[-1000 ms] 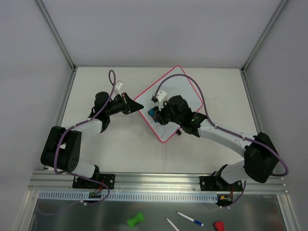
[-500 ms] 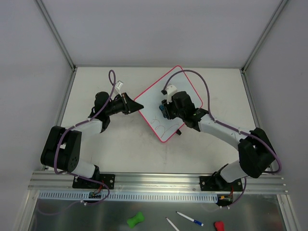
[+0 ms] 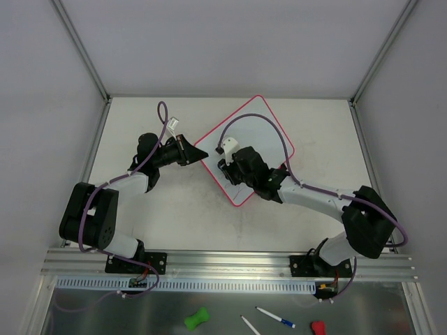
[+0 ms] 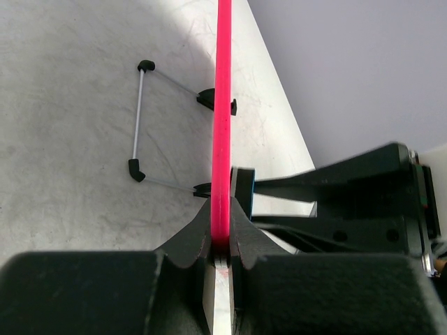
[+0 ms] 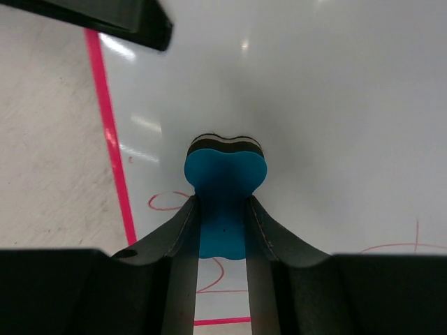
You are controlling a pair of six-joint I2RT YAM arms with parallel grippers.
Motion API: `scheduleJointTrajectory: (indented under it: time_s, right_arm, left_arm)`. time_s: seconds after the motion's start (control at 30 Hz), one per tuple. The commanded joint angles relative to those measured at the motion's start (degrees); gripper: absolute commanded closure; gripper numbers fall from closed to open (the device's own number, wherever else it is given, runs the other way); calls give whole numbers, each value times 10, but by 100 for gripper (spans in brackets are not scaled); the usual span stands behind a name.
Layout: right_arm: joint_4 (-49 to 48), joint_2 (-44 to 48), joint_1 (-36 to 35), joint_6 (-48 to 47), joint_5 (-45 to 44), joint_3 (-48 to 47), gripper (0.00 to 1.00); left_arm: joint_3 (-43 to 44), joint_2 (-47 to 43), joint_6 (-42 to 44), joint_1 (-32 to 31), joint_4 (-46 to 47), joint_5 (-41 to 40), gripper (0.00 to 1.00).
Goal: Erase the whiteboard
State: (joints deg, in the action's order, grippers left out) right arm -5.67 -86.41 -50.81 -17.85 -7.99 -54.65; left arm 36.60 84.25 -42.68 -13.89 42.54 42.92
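The whiteboard (image 3: 260, 122) is propped at a tilt above the table, a diamond from above, white with a pink-red rim. My left gripper (image 3: 198, 153) is shut on its left corner; in the left wrist view the jaws (image 4: 222, 222) clamp the pink rim (image 4: 223, 84), with two black clips (image 4: 215, 101) on that edge. My right gripper (image 3: 225, 168) is over the board's lower left part. In the right wrist view it (image 5: 223, 204) is shut on a blue eraser (image 5: 225, 166) pressed on the white surface (image 5: 335, 98). Thin red scribbles (image 5: 167, 201) show beside and below the eraser.
A wire stand (image 4: 140, 118) sticks out from the clips onto the table. Metal frame posts stand at the table's back corners. On the near shelf below the rail lie a green object (image 3: 197, 318), two pens (image 3: 274, 317) and a red item (image 3: 318, 326).
My right gripper swept the eraser up and right across the board, then came back to its lower left part. The left gripper has held the rim without moving.
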Motion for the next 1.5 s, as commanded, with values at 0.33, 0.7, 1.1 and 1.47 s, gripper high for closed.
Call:
scheduleJointTrajectory:
  time_s: [0.33, 0.7, 1.1, 1.47]
  right_arm:
    - [-69, 3, -60, -61, 26, 35, 100]
    - [-41, -23, -71, -69, -23, 10, 100]
    - [15, -58, -33, 23, -200, -23, 100]
    - [15, -9, 122, 148, -69, 38, 100]
  left_arm:
    - [1, 7, 22, -10, 12, 20, 100]
    - [1, 7, 22, -11, 12, 21, 100]
    - [-1, 5, 22, -10, 12, 20, 100]
    - [-2, 3, 22, -10, 12, 21, 100]
